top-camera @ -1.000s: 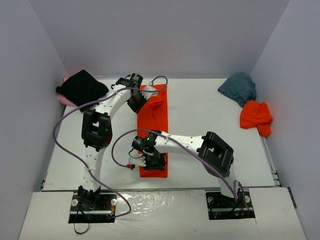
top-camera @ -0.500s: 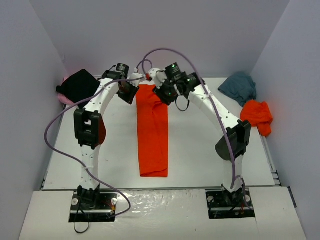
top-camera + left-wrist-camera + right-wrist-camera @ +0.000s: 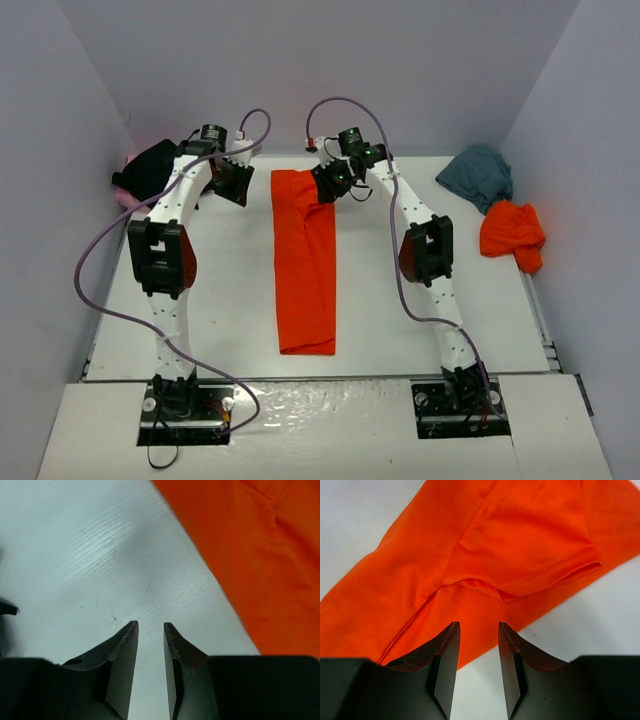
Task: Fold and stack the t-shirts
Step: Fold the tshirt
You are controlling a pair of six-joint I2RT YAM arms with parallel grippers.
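A long orange t-shirt [image 3: 305, 270] lies folded into a narrow strip down the middle of the white table [image 3: 420, 300], running from the far edge toward the arm bases. One sleeve is turned over at its far right corner.

The left tool [image 3: 150, 625] hangs over bare table just beside the strip's far left edge. Its jaws stand a little apart with nothing between them, and the cloth is clear of them to the right. The right tool [image 3: 479, 625] hangs over the far right corner of the same shirt, just above the folded sleeve. Its jaws are parted too and hold nothing.

The other shirts sit at the sides, well apart from the strip. A black one [image 3: 150, 170] is bunched at the far left with a bit of pink [image 3: 126, 198] showing under it. At the far right a teal-grey one [image 3: 478, 175] touches a second crumpled orange one [image 3: 512, 235].
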